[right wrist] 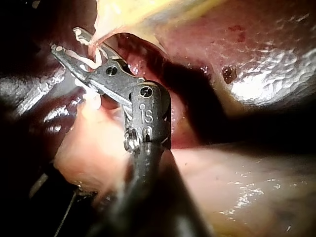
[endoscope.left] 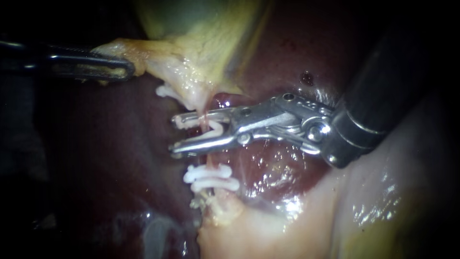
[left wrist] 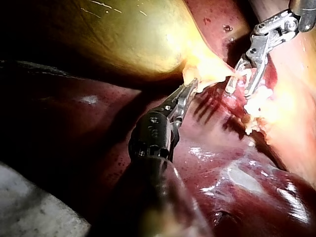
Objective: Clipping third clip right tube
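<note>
Two instruments show: the left instrument (endoscope.left: 112, 68) and the right instrument (endoscope.left: 175, 135). There is one gallbladder (endoscope.left: 201, 33) and one liver (endoscope.left: 297, 43). One thin tube (endoscope.left: 204, 111) is visible. Three white clips are clear: one open clip (endoscope.left: 213, 130) and two closed ones, an upper clip (endoscope.left: 210, 172) and a lower clip (endoscope.left: 216, 184). Another white piece (endoscope.left: 165, 90) may be a fourth clip, though I cannot tell.

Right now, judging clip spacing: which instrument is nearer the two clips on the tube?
Right instrument holds a new clip just above the two clips; left instrument grips the gallbladder, well aside.
</note>
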Tool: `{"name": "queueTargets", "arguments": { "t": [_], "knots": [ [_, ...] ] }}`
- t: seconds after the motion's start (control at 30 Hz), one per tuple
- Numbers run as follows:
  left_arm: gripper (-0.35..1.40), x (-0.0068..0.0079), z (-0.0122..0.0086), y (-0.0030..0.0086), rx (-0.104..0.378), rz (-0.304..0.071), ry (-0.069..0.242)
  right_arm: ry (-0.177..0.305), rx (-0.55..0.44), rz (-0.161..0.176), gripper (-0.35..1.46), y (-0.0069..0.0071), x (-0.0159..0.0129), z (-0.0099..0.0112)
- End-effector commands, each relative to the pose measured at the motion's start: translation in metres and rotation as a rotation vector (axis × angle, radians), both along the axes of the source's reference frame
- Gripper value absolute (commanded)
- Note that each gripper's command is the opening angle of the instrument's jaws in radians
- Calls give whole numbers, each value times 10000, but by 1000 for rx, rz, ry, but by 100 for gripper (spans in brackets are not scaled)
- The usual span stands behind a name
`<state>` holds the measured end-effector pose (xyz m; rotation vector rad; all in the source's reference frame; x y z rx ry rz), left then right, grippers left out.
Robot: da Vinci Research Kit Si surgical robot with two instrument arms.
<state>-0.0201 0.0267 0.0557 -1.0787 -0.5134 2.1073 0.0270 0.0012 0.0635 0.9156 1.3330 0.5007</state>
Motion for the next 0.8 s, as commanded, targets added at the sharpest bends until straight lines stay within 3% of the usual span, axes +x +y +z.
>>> {"name": "queueTargets", "arguments": {
  "t": [0.03,0.13,0.3,0.8],
  "knots": [
    [-35,0,0,0,0,0,0,0,0,-1,-9,0,-1,2],
    [-35,0,0,0,0,0,0,-2,29,0,-35,1,-3,4],
    [-35,0,0,0,0,0,0,-86,36,-27,-35,1,-9,7],
    [-35,0,3,2,0,0,0,-96,31,-34,-35,-1,-10,14]
  ]
}}
